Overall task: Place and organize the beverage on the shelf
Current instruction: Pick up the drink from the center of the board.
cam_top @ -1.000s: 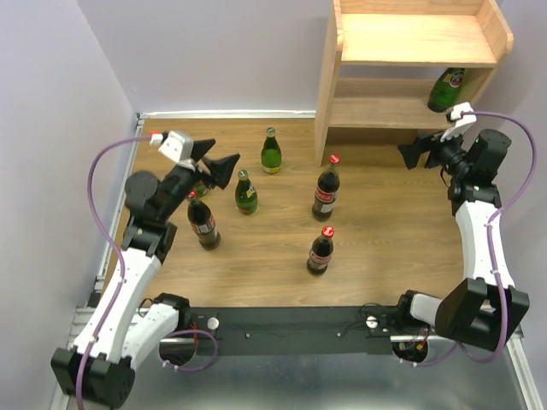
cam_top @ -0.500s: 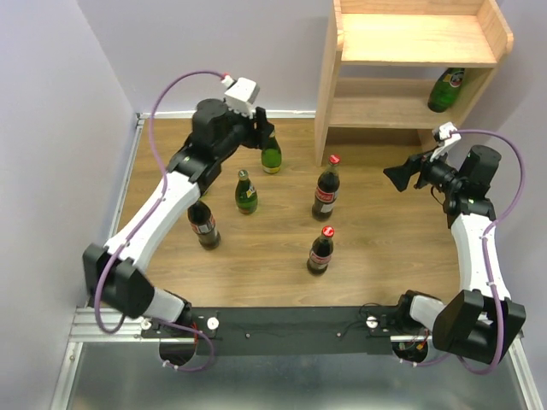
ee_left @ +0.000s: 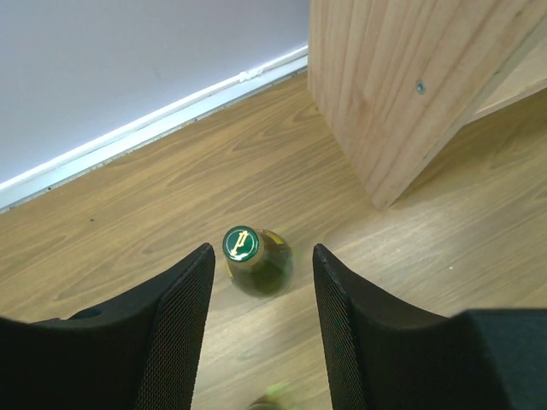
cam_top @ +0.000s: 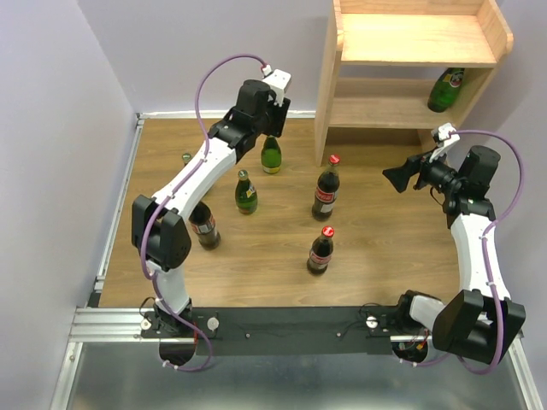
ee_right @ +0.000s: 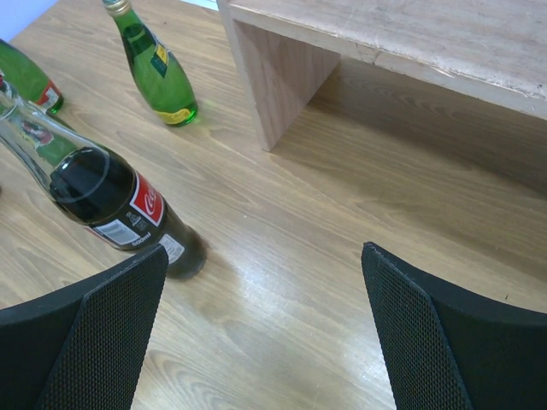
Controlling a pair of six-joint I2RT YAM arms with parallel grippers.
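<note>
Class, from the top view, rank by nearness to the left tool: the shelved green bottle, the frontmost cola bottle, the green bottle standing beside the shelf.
1. Shelf-side green bottle: beneath the left tool.
2. Frontmost cola bottle: near centre.
3. Shelved green bottle: lower tier, far right.

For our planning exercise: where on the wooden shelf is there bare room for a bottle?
The rimmed top board is bare throughout. The lower tier is free left of the green glass bottle at its right end. Only that end is occupied.
</note>
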